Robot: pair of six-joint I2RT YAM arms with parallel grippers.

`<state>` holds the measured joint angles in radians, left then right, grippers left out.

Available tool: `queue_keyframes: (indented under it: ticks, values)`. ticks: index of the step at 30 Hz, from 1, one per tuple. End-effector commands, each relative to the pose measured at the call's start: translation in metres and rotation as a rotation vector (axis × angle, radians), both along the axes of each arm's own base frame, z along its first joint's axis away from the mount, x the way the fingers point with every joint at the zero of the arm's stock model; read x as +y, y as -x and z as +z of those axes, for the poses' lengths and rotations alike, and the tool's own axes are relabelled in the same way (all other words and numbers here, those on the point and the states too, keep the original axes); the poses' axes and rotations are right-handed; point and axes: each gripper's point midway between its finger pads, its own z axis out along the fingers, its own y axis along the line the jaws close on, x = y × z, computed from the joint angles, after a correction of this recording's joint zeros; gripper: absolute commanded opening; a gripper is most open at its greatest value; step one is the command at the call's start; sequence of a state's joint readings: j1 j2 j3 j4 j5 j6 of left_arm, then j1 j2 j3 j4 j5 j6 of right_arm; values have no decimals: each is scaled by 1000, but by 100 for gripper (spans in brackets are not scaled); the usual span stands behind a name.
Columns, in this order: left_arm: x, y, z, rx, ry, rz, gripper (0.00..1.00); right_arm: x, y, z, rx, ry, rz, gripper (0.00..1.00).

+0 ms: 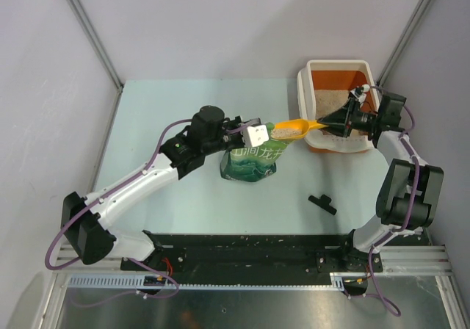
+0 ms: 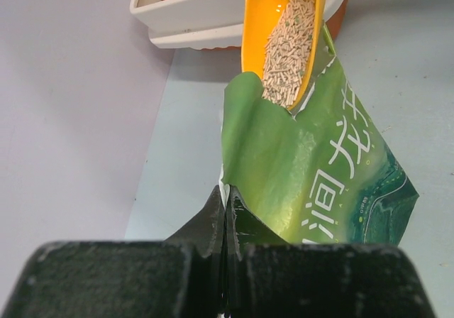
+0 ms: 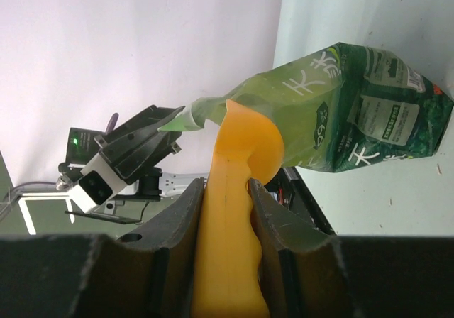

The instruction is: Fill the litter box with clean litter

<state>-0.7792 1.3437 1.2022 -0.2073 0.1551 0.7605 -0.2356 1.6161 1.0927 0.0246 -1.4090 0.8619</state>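
Scoop (image 2: 264, 20) holds clean litter (image 2: 287, 48) at bag (image 2: 319, 183) mouth.

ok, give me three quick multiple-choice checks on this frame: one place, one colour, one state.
1. The bowl of the yellow-orange plastic scoop is: A flat on the table; B at the open mouth of the green pouch bag; C on the rail by the arm bases.
2. The wide rim of the rectangular plastic litter box is: A white; B black; C green.
3. The left gripper is: A open above the bag; B holding the scoop; C shut on the bag's top edge.
Answers: 1 B, the left wrist view shows the bowl, loaded with pale beige pellets, at the bag's opening. 2 A, the top view shows a white rim over orange walls. 3 C, its fingers meet on the green edge.
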Motion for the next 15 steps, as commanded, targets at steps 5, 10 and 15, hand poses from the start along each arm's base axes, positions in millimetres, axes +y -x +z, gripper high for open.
queue_keyframes:
  ticks: [5, 10, 15]
  values:
    - [7, -9, 25, -67, 16, 38, 0, -4, 19, 0, 8, -40, 62, 0]
    - [8, -9, 23, -76, 4, 33, 0, -23, 23, -4, 39, -72, 31, 0]
    - [5, -13, 24, -77, 3, 34, 0, -34, 32, -8, 44, -100, 10, 0]
